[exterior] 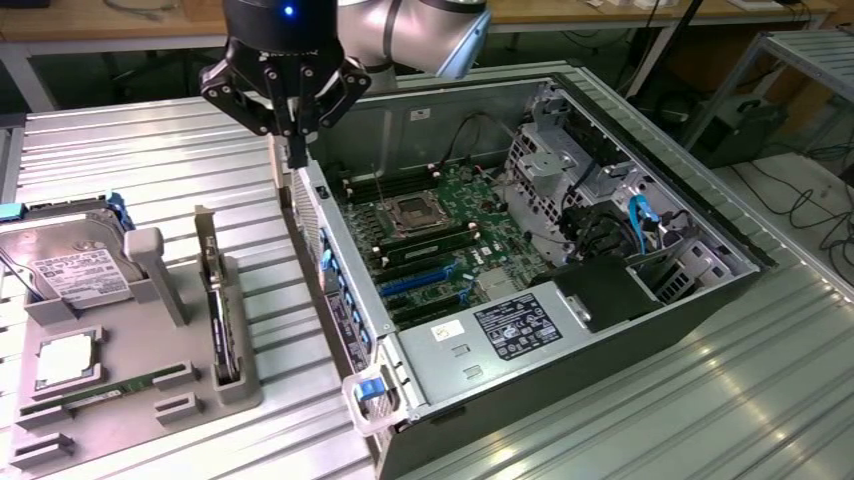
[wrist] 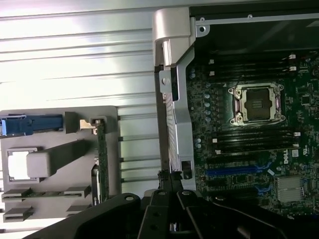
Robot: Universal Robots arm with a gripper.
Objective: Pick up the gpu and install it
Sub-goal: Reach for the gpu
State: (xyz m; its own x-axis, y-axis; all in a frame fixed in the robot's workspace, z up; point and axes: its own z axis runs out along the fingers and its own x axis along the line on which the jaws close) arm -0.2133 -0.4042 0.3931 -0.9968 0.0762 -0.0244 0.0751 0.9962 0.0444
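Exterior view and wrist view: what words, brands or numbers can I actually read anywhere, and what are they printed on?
"DELL": white letters, turned sideways, on the motherboard inside the open case.
On the power supply label: white print, too small to read.
On the hard drive label: dark print, too small to read.
Other white markings on the motherboard: too small to read.

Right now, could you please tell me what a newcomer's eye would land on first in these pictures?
The open computer case on the exterior view's right, its green motherboard bare, draws the eye first. The black tool hangs shut above the case's rear wall. On the exterior view's left, the gpu stands on edge in a gray holder, untouched.
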